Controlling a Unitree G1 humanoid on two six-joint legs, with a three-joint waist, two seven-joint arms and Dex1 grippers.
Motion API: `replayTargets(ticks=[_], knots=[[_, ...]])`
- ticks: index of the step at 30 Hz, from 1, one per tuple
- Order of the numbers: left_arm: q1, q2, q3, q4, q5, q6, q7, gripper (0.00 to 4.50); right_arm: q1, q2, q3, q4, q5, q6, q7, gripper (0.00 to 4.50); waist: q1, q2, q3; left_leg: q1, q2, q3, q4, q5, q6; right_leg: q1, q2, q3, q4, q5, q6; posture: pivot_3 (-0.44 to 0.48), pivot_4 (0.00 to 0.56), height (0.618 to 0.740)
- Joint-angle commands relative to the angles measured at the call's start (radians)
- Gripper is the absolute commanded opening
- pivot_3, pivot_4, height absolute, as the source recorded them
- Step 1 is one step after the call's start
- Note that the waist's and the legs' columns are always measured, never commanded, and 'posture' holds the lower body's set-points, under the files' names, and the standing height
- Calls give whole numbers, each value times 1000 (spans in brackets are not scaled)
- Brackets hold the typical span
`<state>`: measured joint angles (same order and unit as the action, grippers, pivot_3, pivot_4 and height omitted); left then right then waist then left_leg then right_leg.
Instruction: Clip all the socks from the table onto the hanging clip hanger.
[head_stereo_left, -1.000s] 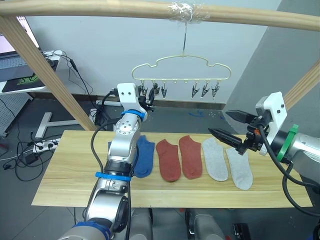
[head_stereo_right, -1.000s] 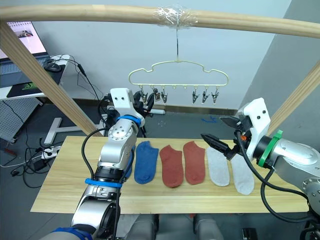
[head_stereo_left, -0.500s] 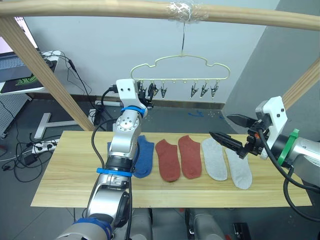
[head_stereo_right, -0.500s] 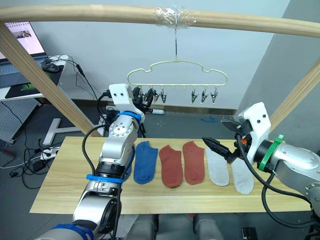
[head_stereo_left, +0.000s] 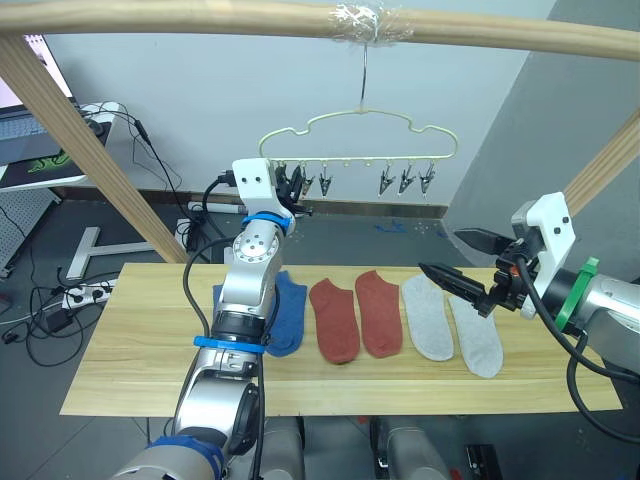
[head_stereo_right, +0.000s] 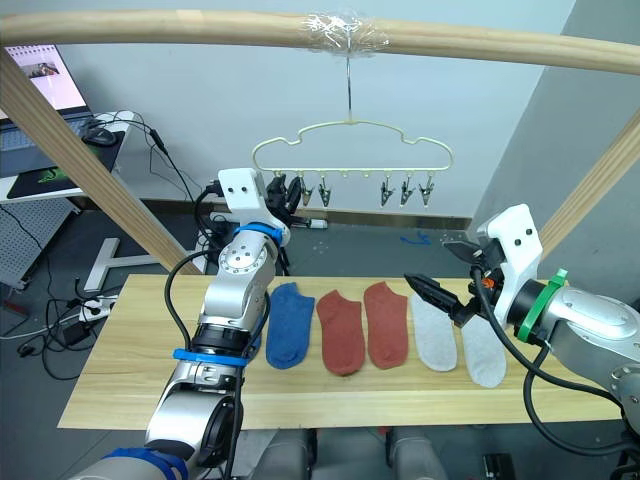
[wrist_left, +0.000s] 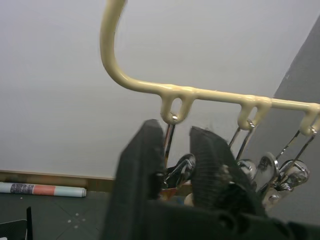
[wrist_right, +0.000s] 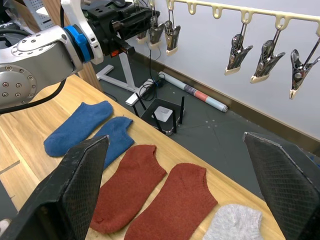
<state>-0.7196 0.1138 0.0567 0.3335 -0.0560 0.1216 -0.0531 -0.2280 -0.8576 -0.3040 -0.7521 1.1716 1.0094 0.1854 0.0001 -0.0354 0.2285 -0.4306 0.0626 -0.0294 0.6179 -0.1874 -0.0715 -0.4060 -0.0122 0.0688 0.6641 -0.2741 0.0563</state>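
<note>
The pale-yellow clip hanger (head_stereo_left: 360, 120) hangs by its hook from the top pole, with dark clips (head_stereo_left: 405, 181) along its lower bar. My left gripper (head_stereo_left: 292, 183) is raised to the bar's left end. In the left wrist view its fingers (wrist_left: 145, 150) pinch the leftmost clip (wrist_left: 179, 170). On the table (head_stereo_left: 130, 350) lie the socks in a row: two blue (head_stereo_left: 288, 312), two rust-red (head_stereo_left: 333, 320) and two light grey (head_stereo_left: 428, 318). My left arm partly hides one blue sock. My right gripper (head_stereo_left: 438, 251) hovers open above the grey socks, holding nothing.
A wooden frame surrounds the table: a horizontal pole (head_stereo_left: 200, 18) on top and slanted poles at left (head_stereo_left: 80, 130) and right (head_stereo_left: 605, 165). A desk with a laptop (head_stereo_left: 30, 150) stands at back left. Cables and a small black router (wrist_right: 162, 117) lie on the floor behind the table.
My left gripper has risen a little and closed in on the leftmost clip. The hanger has barely moved. My right gripper has barely moved.
</note>
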Motion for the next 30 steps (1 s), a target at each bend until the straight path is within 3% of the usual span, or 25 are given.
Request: replayTargets(ticks=[1,5,10,18,21,30], knots=[[-27,-2,9,-10,1,-18,7,228,-12,-12,-29,-21,19,-26,-6,4500,0,0,0,0,0,0,0,0,0,0,0,0,0,0,0,7,230,740],[-31,-2,13,-9,-3,-19,10,6,-12,-11,-25,-14,11,-28,-7,4500,-1,0,0,0,0,0,0,0,0,0,0,0,0,0,0,11,228,740],[-39,-8,36,-27,-60,30,-26,6,-14,-80,94,73,-184,-15,40,4500,-1,0,0,0,0,0,0,0,0,0,0,0,0,0,0,10,227,740],[-42,-4,78,-120,-182,173,-84,6,-81,-130,435,408,-581,-111,228,4500,-3,0,0,0,0,0,0,0,0,0,0,0,0,0,1,29,228,740],[-50,-4,79,-138,-201,203,-90,6,-159,-129,568,569,-686,-31,289,4500,-3,0,1,0,0,0,1,0,0,0,0,0,0,0,1,41,231,740],[-53,-24,68,-168,-212,236,-81,6,-351,-11,681,970,-915,-73,385,4500,-1,1,4,-1,0,0,2,0,0,-1,0,0,-1,0,0,50,238,740]])
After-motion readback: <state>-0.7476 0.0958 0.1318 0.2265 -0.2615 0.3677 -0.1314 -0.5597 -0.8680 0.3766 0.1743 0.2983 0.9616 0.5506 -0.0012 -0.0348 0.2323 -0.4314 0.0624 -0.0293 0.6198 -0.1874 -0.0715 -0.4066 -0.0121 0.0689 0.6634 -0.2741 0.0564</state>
